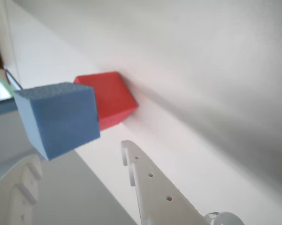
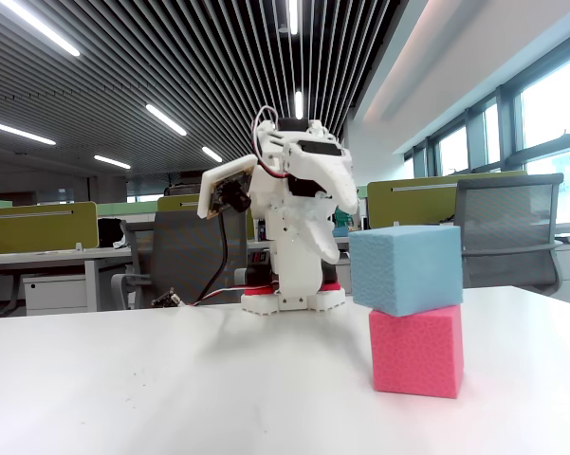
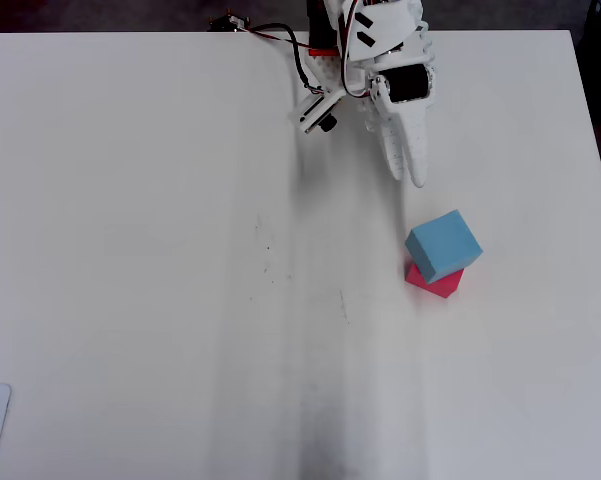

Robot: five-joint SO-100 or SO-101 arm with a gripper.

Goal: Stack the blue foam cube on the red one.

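Overhead view: end effector (image 3: 412, 178) empty, closed.

The white arm (image 2: 294, 227) sat folded back over its base at the far edge of the table, upper joints raised and the wrist tipped forward and down. In the overhead view the gripper (image 3: 408, 172) pointed toward the near side of the table, its two fingers lying close together and holding nothing. In the wrist view one perforated white finger (image 1: 155, 187) rose from the bottom edge, with another pale part at the lower left; the gap between them looked empty. Red and black wires looped over the shoulder.
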